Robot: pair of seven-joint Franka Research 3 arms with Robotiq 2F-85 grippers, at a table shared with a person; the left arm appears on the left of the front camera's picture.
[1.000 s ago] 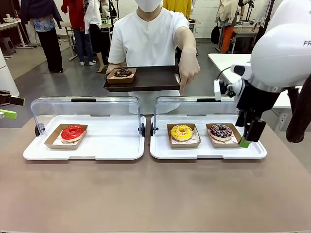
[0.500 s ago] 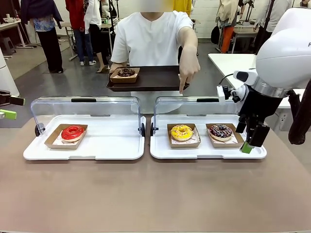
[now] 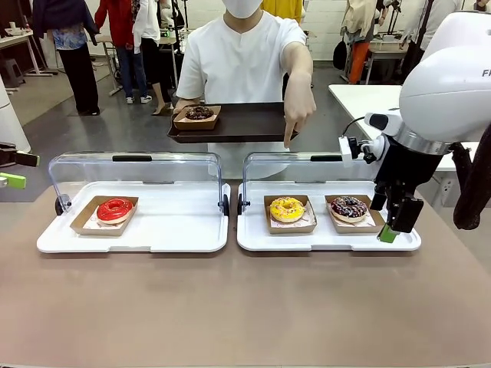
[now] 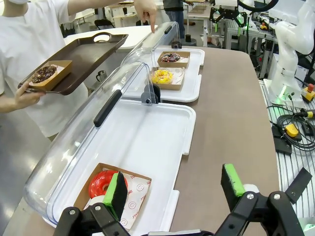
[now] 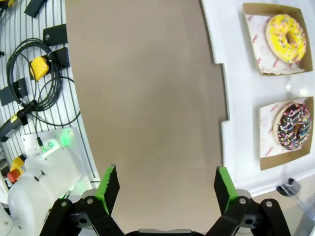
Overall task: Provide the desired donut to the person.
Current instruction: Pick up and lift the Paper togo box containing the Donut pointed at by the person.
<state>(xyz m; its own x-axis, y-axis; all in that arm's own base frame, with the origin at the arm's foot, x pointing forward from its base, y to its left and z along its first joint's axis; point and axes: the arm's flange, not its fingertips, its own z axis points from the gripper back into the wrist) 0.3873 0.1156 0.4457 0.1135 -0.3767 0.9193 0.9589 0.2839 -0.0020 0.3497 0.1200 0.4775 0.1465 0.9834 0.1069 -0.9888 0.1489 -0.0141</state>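
Note:
The person [image 3: 242,61] stands at the far side and holds a brown tray [image 3: 245,123] bearing a boxed chocolate donut [image 3: 199,113]. The other hand [image 3: 297,115] points a finger down over the right white tray [image 3: 330,241]. That tray holds a yellow sprinkled donut [image 3: 287,208] [image 5: 285,30] and a chocolate sprinkled donut [image 3: 349,206] [image 5: 294,132]. A red donut [image 3: 115,209] [image 4: 101,183] lies in the left white tray [image 3: 176,230]. My right gripper [image 3: 390,230] [image 5: 166,183] hangs open by the right tray's right end, over bare table. My left gripper [image 3: 9,169] [image 4: 174,184] is open at the far left.
Both trays have clear hinged lids [image 3: 134,172] [image 3: 295,167] standing open at the back. The brown table [image 3: 245,307] is bare in front of the trays. Cables and a yellow box [image 5: 39,66] lie on the slatted metal platform beside the table. Other people stand far behind.
My right gripper has sunk a little and drifted slightly right beside the right tray. The person's tray has shifted a bit to the right. The left gripper is unmoved.

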